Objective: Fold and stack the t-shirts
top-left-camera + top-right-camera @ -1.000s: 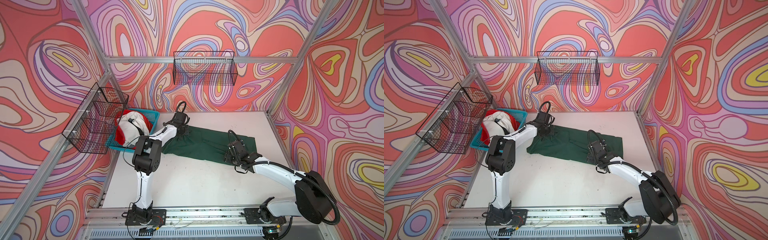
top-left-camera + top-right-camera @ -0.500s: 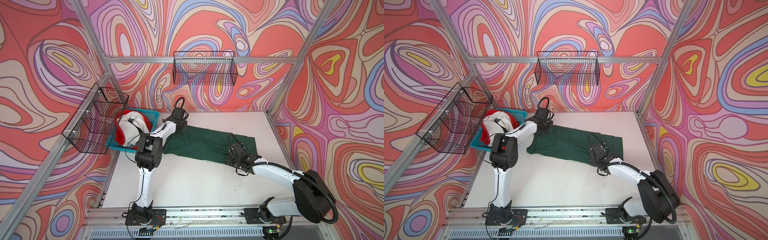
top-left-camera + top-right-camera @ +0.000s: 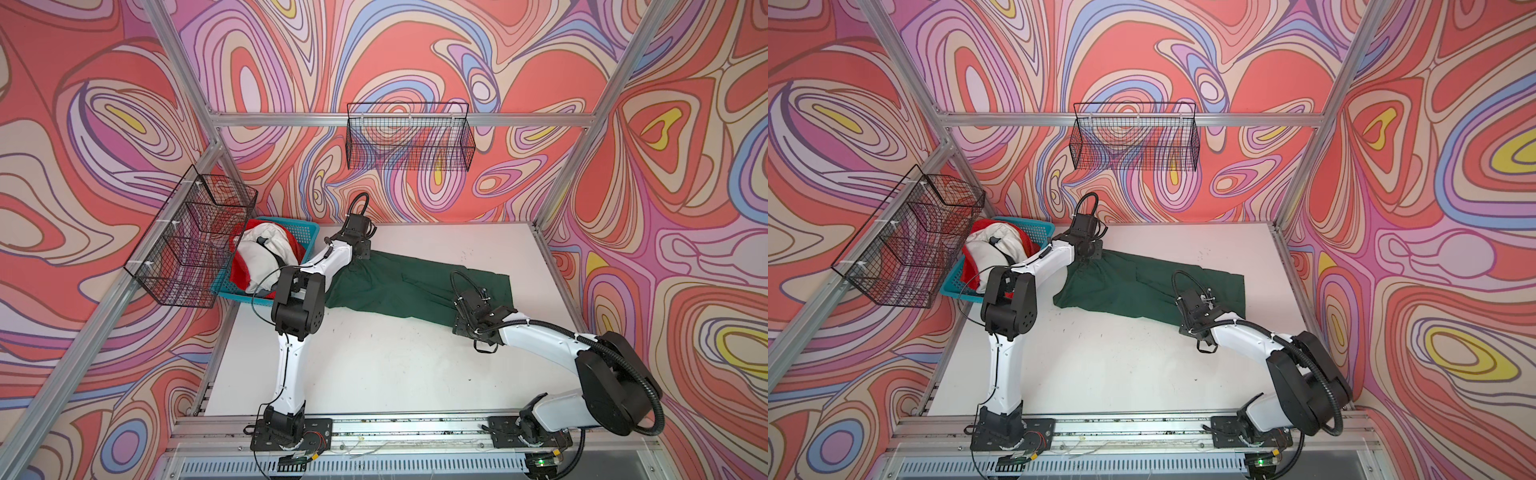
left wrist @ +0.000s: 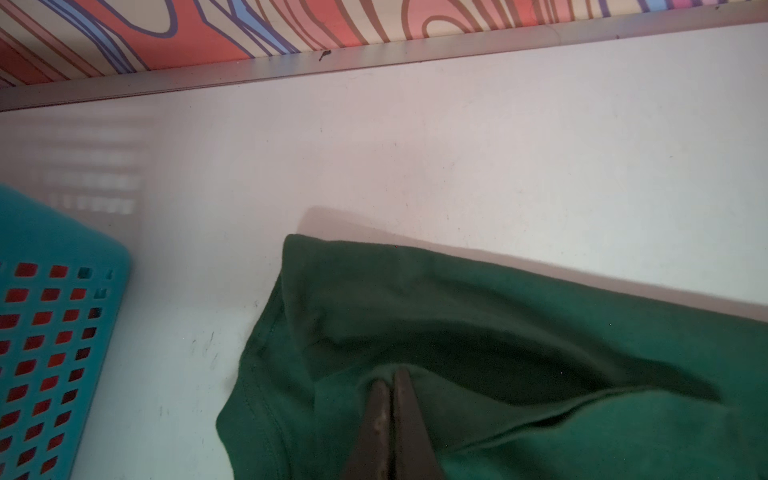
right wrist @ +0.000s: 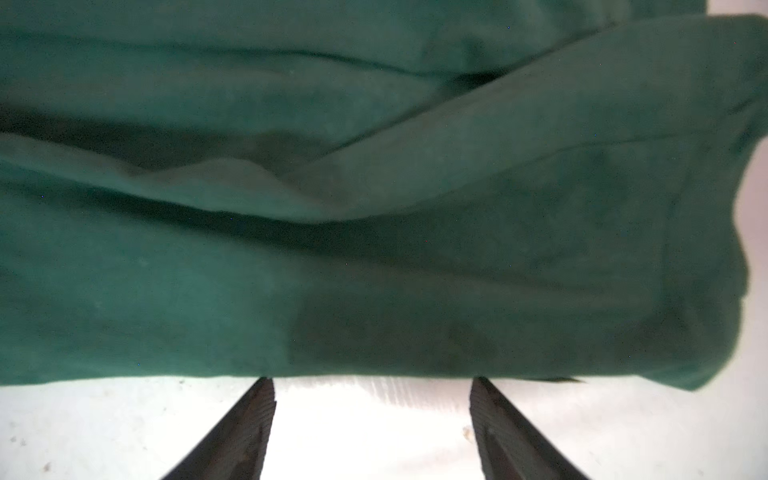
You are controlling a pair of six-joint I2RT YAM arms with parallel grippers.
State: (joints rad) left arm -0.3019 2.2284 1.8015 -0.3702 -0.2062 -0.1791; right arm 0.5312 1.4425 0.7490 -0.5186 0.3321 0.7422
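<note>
Swirl-patterned walls (image 3: 415,50) in red, pink and blue close in a white desk (image 3: 395,365). On the left wall hangs a black wire rack (image 3: 187,245). Just beside it, at the desk's far left corner, a teal basket (image 3: 307,230) holds a bunched white shirt (image 3: 259,253) on top of a red shirt (image 3: 239,272).

Next comes the left claw (image 4: 392,374), reaching toward the back of the desk. Its fingers are pressed together on a puckered fold of the dark green t-shirt (image 3: 399,282), near that shirt's left end and close to the basket.

The green shirt lies across the middle of the desk as a long, creased band running from back left toward front right, seen in both top views (image 3: 1121,282). A second wire basket (image 3: 409,137) hangs on the back wall above it.

At the shirt's right end the right claw (image 5: 372,384) sits low over the desk with its fingers spread wide. The tips are right at the near edge of the cloth, and it grips nothing.
</note>
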